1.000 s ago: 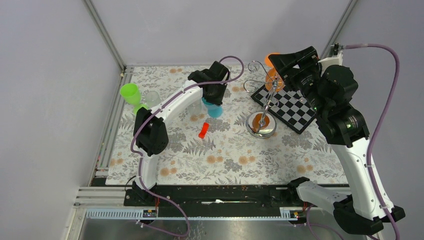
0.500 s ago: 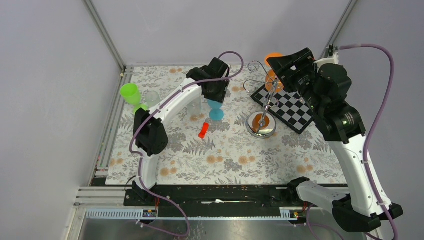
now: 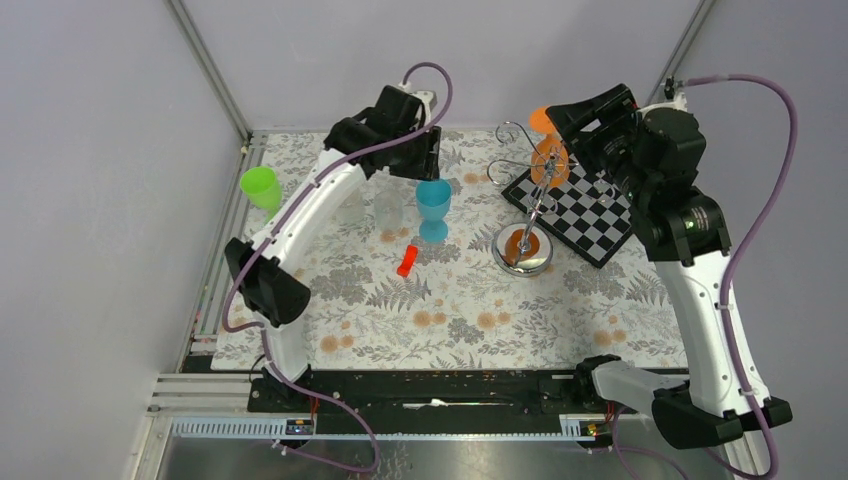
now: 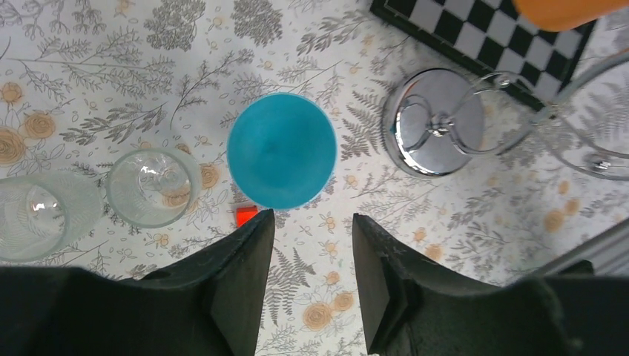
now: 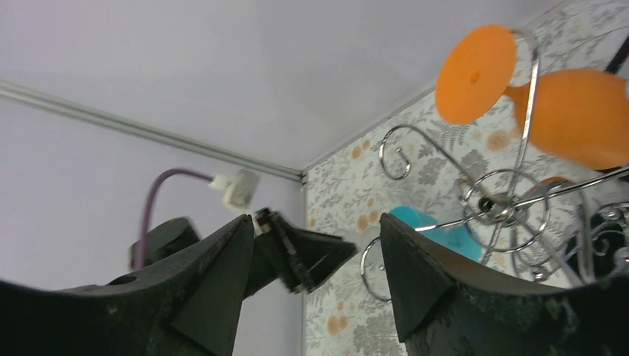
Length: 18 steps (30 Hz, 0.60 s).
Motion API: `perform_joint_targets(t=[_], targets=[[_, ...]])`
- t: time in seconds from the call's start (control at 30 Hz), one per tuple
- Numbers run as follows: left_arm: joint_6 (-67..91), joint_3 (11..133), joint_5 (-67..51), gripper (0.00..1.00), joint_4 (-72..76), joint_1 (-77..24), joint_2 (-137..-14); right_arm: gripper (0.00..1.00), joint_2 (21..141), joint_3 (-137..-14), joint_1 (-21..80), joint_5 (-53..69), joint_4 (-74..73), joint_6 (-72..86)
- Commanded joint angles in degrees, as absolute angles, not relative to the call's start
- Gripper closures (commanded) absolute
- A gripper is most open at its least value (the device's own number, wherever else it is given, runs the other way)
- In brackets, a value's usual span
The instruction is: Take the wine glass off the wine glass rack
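The silver wine glass rack [image 3: 522, 249] stands on its round disc base right of centre; its base also shows in the left wrist view [image 4: 434, 122]. An orange wine glass [image 3: 548, 160] hangs upside down from its wire arms [image 5: 504, 208], bowl [image 5: 578, 115] below foot. My right gripper [image 3: 556, 118] is open and empty, close beside the orange glass's foot [image 5: 317, 230]. A blue wine glass [image 3: 433, 205] stands upright on the mat. My left gripper [image 3: 425, 165] is open and empty, above and behind it [image 4: 313, 222], apart from the blue glass [image 4: 282, 148].
A black-and-white chequered board [image 3: 585, 215] lies right of the rack. Two clear glasses [image 3: 388, 208] [image 4: 41, 215] stand left of the blue glass. A green glass [image 3: 260, 188] is at the far left. A small red piece [image 3: 405, 262] lies on the flowered mat.
My left gripper has let go of the blue glass, which now stands on the mat, and has risen up and back. My right gripper has shifted slightly by the rack's top.
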<state>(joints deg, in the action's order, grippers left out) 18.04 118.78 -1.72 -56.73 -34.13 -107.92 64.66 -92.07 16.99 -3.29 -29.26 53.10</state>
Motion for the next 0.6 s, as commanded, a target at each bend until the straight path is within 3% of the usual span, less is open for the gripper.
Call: perform_joint_targets(t=[0.0, 0.17, 0.43, 0.57], targets=[[19.51, 120.53, -8.27, 0.51, -55.09, -32.08, -101.69, 0.32, 68.15, -98.90, 12.74, -1.80, -33.51, 48.13], [20.92, 116.07, -12.31, 0.49, -51.77, -29.81, -95.74, 0.41, 73.89, -105.85, 5.93, 2.94, -39.62, 44.52], [24.38, 107.95, -18.73, 0.41, -44.59, -25.94, -88.34, 0.46, 85.93, -115.07, 2.29, 9.62, -49.68, 41.93], [25.02, 107.22, -19.37, 0.37, -44.34, -24.94, -87.41, 0.49, 86.83, -113.00, 2.28, 8.23, -47.17, 43.16]])
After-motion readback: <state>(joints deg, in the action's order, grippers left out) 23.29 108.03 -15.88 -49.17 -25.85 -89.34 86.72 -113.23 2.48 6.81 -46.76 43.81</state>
